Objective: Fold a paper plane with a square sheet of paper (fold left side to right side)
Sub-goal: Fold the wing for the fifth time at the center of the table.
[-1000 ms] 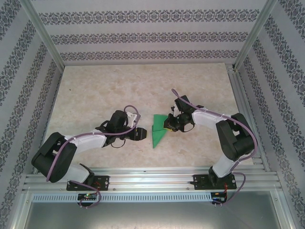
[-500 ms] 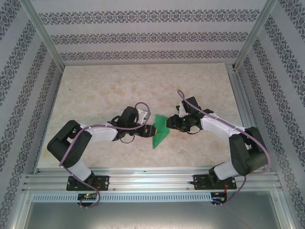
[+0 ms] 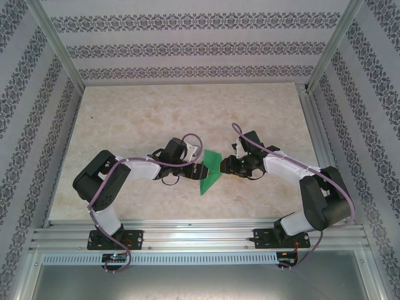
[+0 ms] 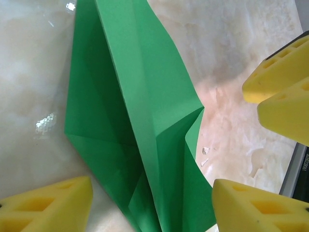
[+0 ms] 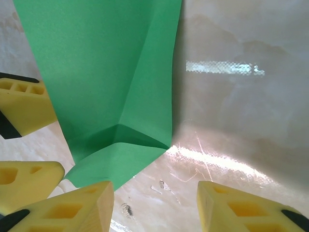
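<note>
The square sheet of paper (image 3: 210, 177) is bright green and lies mid-table, folded into a pointed paper plane shape with its tip toward the near edge. In the left wrist view the paper (image 4: 145, 96) has a raised centre fold and a curled right flap. My left gripper (image 3: 200, 170) (image 4: 152, 212) is open and straddles the paper's narrow end; its right fingertip (image 4: 256, 208) is at the flap's edge. My right gripper (image 3: 225, 165) (image 5: 157, 208) is open just right of the paper (image 5: 101, 63), with bare table between its fingers.
The marble table top (image 3: 156, 112) stretches away behind both arms. An aluminium rail (image 3: 200, 234) runs along the near edge and patterned walls close in the sides. The left gripper's yellow fingers (image 5: 24, 106) sit close beside my right gripper.
My right gripper has opened, let go of the paper's right corner and drawn slightly right. The left arm has reached right until its gripper, now wider open, is over the paper.
</note>
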`<state>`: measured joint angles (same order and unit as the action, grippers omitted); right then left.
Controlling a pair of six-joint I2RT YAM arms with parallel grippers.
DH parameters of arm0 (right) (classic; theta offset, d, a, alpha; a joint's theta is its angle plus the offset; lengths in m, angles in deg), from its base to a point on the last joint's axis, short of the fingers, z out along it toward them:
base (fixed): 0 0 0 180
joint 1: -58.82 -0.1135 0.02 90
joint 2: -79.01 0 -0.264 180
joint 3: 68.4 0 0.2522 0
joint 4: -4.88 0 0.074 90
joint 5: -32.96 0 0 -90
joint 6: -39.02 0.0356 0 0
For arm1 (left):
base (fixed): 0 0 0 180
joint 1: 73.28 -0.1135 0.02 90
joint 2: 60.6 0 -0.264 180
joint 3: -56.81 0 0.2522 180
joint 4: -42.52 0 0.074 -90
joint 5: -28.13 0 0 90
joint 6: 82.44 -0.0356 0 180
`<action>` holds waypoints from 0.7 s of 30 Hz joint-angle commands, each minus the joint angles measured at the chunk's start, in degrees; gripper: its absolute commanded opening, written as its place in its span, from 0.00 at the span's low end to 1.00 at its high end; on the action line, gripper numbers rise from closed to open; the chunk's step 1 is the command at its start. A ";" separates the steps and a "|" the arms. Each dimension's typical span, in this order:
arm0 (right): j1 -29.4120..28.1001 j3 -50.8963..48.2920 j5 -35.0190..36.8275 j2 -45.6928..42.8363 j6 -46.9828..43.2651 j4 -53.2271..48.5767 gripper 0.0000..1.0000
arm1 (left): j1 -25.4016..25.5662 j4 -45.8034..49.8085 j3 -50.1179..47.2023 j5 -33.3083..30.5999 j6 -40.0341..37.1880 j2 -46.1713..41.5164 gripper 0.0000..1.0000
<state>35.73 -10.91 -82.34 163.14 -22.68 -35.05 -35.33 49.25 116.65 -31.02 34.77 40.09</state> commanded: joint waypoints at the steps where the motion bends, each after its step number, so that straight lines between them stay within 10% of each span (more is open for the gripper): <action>1: 0.73 -0.44 1.69 -1.52 -1.89 -0.87 0.49 | 0.45 -2.06 0.55 2.25 -0.72 0.00 0.67; 10: 0.85 -0.32 2.53 -1.49 -2.36 -1.77 0.49 | 0.54 -1.10 -2.04 -0.39 -0.04 -8.39 0.68; 21: 0.86 -0.13 3.42 -1.23 -2.28 -2.36 0.49 | 5.91 -1.43 -0.91 3.88 1.28 -9.63 0.33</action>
<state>36.10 -10.91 -80.44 163.14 -23.97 -36.65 -31.35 48.27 114.97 -29.23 35.75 30.03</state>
